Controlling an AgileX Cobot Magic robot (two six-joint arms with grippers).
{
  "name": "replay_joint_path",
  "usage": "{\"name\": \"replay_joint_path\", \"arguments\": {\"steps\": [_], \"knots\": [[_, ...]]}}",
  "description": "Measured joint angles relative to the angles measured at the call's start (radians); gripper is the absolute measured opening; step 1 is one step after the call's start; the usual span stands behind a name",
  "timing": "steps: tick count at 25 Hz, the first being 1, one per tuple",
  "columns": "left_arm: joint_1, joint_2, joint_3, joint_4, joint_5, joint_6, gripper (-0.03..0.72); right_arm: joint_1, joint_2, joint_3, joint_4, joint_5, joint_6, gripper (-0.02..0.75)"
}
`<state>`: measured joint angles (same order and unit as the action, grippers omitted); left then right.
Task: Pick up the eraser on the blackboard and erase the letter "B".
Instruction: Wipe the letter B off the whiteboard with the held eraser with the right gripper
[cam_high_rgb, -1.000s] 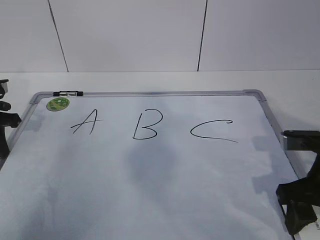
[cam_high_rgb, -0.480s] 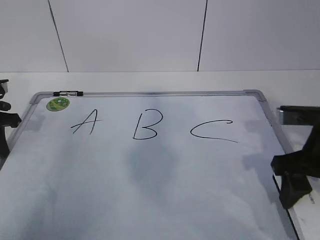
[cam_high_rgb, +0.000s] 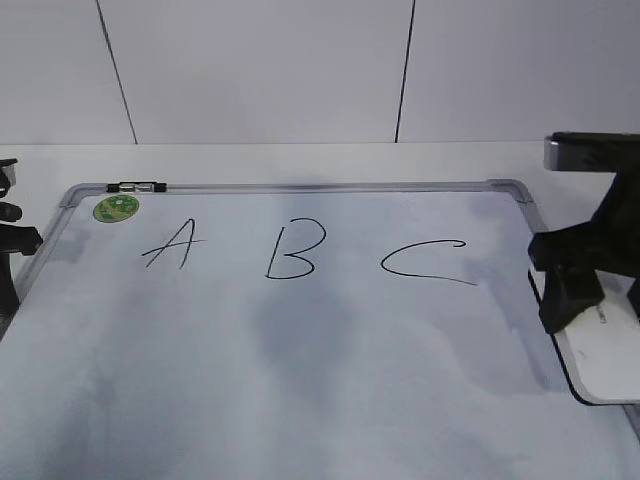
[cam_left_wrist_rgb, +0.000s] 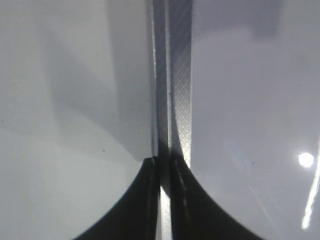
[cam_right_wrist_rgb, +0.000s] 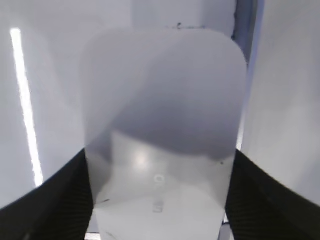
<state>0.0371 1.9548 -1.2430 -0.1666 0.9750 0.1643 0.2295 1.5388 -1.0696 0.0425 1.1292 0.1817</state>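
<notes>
The blackboard (cam_high_rgb: 300, 187) lies flat, a white dry-erase board with a grey frame. The letter "B" (cam_high_rgb: 293, 250) is drawn in thin black near its middle. My right gripper (cam_high_rgb: 598, 300) is shut on the eraser (cam_high_rgb: 603, 355), a white rounded block with a dark underside, and holds it raised over the board's right edge, well right of the "B". In the right wrist view the eraser (cam_right_wrist_rgb: 162, 125) fills the space between the jaws (cam_right_wrist_rgb: 160, 200). My left gripper (cam_high_rgb: 10, 250) sits at the board's left edge; its jaws (cam_left_wrist_rgb: 162, 162) are shut over the frame strip (cam_left_wrist_rgb: 172, 75).
A slanted "A" (cam_high_rgb: 170, 245) is left of the "B" and a wide "C" (cam_high_rgb: 425, 260) is right of it. A round green sticker (cam_high_rgb: 116, 208) and a black clip (cam_high_rgb: 138, 186) sit at the board's far left corner. A white wall stands behind the table.
My right gripper has risen and moved away from the near edge, with the eraser coming up in it at the board's right edge. The left gripper has not moved.
</notes>
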Motion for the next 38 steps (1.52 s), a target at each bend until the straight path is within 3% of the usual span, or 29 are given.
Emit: {"name": "replay_joint_path", "arguments": {"steps": [6,17,30,38], "knots": [[0.000,0.000,0.000,0.000,0.002,0.000,0.017,0.030,0.060,-0.143,0.016,0.077,-0.043,0.526],[0.000,0.000,0.000,-0.002,0.003,0.000,0.017,0.227,0.323,-0.511,0.016,0.093,-0.066,0.526],[0.000,0.000,-0.001,-0.007,0.008,0.000,0.017,0.296,0.657,-0.928,0.077,0.097,-0.019,0.526],[0.000,0.000,-0.001,-0.009,0.010,0.000,0.017,0.303,0.739,-0.993,0.099,0.097,-0.016,0.526]]}}
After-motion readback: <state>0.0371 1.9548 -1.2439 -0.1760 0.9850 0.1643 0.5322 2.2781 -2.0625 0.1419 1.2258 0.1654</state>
